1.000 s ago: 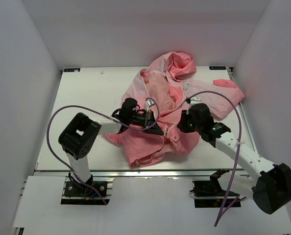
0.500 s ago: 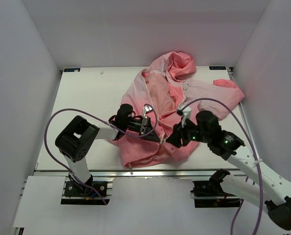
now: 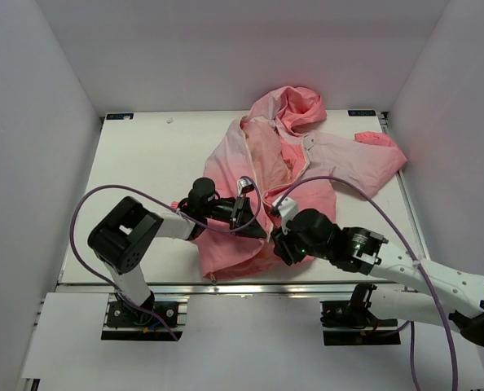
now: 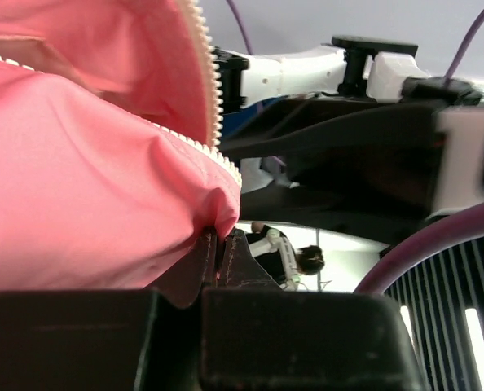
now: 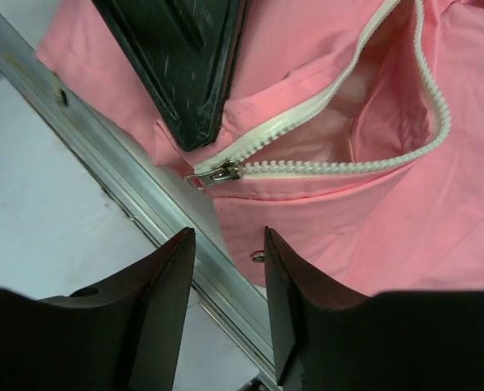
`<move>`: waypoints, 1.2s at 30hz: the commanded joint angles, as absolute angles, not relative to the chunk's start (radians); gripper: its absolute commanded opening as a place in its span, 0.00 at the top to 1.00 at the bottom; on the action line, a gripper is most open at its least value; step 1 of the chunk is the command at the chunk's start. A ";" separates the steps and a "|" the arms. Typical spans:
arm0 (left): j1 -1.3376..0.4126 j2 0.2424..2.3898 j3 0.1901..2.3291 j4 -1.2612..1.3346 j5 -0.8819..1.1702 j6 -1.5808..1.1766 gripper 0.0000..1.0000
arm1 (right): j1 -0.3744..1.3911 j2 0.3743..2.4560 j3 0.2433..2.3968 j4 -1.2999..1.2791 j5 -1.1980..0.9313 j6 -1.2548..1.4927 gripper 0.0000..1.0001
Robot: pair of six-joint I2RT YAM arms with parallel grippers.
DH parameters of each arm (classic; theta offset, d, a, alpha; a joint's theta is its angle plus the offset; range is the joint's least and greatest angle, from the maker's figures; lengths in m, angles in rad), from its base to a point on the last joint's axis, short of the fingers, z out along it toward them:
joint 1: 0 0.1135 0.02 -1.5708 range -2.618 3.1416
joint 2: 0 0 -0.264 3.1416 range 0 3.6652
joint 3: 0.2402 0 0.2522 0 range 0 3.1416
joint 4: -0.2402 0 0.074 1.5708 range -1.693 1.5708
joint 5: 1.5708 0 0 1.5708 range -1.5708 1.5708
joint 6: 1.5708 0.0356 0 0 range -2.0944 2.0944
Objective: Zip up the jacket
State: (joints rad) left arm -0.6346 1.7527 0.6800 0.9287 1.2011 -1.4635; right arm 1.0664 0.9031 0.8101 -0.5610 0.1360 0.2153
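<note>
The pink jacket (image 3: 307, 163) lies crumpled on the white table, hood at the back and hem at the near edge. My left gripper (image 3: 257, 230) is shut on a fold of the jacket (image 4: 79, 179) beside the white zipper teeth (image 4: 214, 98), with fabric pinched between its fingertips (image 4: 219, 238). My right gripper (image 3: 279, 244) hovers open over the hem near the table's front edge. In the right wrist view the metal zipper slider (image 5: 217, 173) sits at the bottom of the open zipper, just beyond the right gripper (image 5: 228, 240). Nothing is between its fingers. The left finger (image 5: 185, 65) shows dark above the slider.
An aluminium rail (image 5: 136, 204) runs along the table's front edge right under the right gripper. A sleeve (image 3: 376, 140) reaches toward the back right corner. Purple cables (image 3: 83, 216) loop off both arms. White walls enclose the table (image 3: 144, 155) on three sides.
My right arm has swung left and toward the near edge, ending over the hem with its jaws apart. The left gripper stayed shut on the fabric, and the hem slid slightly nearer.
</note>
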 commanded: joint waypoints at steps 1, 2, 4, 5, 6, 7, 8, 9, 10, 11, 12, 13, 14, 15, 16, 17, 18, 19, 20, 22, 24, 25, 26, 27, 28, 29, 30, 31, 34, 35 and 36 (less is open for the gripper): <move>-0.652 1.655 0.712 0.938 1.220 -1.523 1.00 | 1.169 0.931 0.850 -0.577 0.345 0.221 0.54; -0.653 1.651 0.715 0.931 1.215 -1.523 1.00 | 1.189 0.942 0.853 -0.578 0.377 0.221 0.54; -0.655 1.635 0.721 0.899 1.207 -1.523 1.00 | 1.238 0.946 0.867 -0.586 0.454 0.232 0.52; -0.653 1.632 0.721 0.899 1.200 -1.525 1.00 | 1.250 0.946 0.870 -0.586 0.472 0.235 0.52; -0.657 1.629 0.722 0.882 1.195 -1.523 1.00 | 1.264 0.943 0.870 -0.583 0.495 0.241 0.52; -0.658 1.620 0.724 0.871 1.192 -1.522 1.00 | 1.287 0.940 0.862 -0.559 0.529 0.242 0.52; -0.661 1.617 0.726 0.870 1.190 -1.522 1.00 | 1.295 0.940 0.862 -0.555 0.543 0.248 0.52; -0.661 1.612 0.726 0.861 1.184 -1.522 1.00 | 1.304 0.942 0.859 -0.549 0.566 0.253 0.52; -0.663 1.603 0.727 0.845 1.181 -1.519 1.00 | 1.315 0.945 0.856 -0.537 0.602 0.258 0.51; -0.664 1.598 0.724 0.841 1.177 -1.517 1.00 | 1.319 0.954 0.857 -0.537 0.617 0.276 0.51; -0.666 1.595 0.719 0.832 1.174 -1.516 1.00 | 1.328 0.957 0.862 -0.529 0.630 0.278 0.50; -0.666 1.594 0.718 0.836 1.172 -1.516 1.00 | 1.335 0.963 0.864 -0.526 0.647 0.282 0.50; -0.666 1.592 0.716 0.836 1.169 -1.516 1.00 | 1.341 0.965 0.865 -0.523 0.664 0.291 0.49; -0.667 1.592 0.718 0.828 1.167 -1.513 1.00 | 1.350 0.966 0.870 -0.523 0.684 0.291 0.49; -0.667 1.589 0.721 0.824 1.164 -1.511 1.00 | 1.356 0.966 0.873 -0.522 0.695 0.296 0.49; -0.667 1.588 0.722 0.821 1.164 -1.509 1.00 | 1.359 0.965 0.873 -0.508 0.693 0.292 0.49; -0.670 1.588 0.723 0.818 1.163 -1.506 1.00 | 1.367 0.963 0.874 -0.497 0.683 0.290 0.49; -0.670 1.589 0.723 0.809 1.161 -1.505 1.00 | 1.370 0.957 0.874 -0.488 0.683 0.291 0.49; -0.670 1.586 0.719 0.808 1.160 -1.503 1.00 | 1.371 0.957 0.873 -0.470 0.677 0.288 0.49; -0.670 1.588 0.721 0.807 1.161 -1.500 1.00 | 1.373 0.953 0.870 -0.451 0.677 0.287 0.49; -0.672 1.588 0.722 0.801 1.157 -1.497 1.00 | 1.374 0.957 0.867 -0.428 0.667 0.276 0.49; -0.673 1.588 0.723 0.801 1.157 -1.496 1.00 | 1.374 0.965 0.868 -0.426 0.664 0.275 0.49; -0.672 1.588 0.721 0.798 1.155 -1.496 1.00 | 1.377 0.968 0.873 -0.433 0.663 0.275 0.49; -0.673 1.585 0.719 0.793 1.155 -1.496 1.00 | 1.378 0.971 0.873 -0.434 0.675 0.279 0.49; -0.673 1.583 0.719 0.795 1.154 -1.494 1.00 | 1.376 0.971 0.873 -0.434 0.684 0.284 0.51; -0.673 1.582 0.719 0.790 1.154 -1.493 1.00 | 1.377 0.969 0.873 -0.434 0.693 0.291 0.52; -0.673 1.582 0.722 0.782 1.154 -1.485 1.00 | 1.379 0.966 0.873 -0.436 0.712 0.301 0.55; -0.673 1.580 0.723 0.778 1.152 -1.483 1.00 | 1.379 0.954 0.871 -0.437 0.715 0.310 0.61; -0.673 1.580 0.721 0.756 1.154 -1.468 1.00 | 1.379 0.917 0.861 -0.440 0.719 0.321 0.70; -0.673 1.580 0.722 0.750 1.154 -1.463 1.00 | 1.379 0.908 0.858 -0.440 0.719 0.327 0.71; -0.675 1.578 0.723 0.744 1.152 -1.457 1.00 | 1.378 0.896 0.851 -0.442 0.712 0.328 0.75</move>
State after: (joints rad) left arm -0.6640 1.6360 0.7002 0.7647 1.1393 -1.4879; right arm 1.3724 0.9417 0.8288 -0.4751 0.6643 0.3038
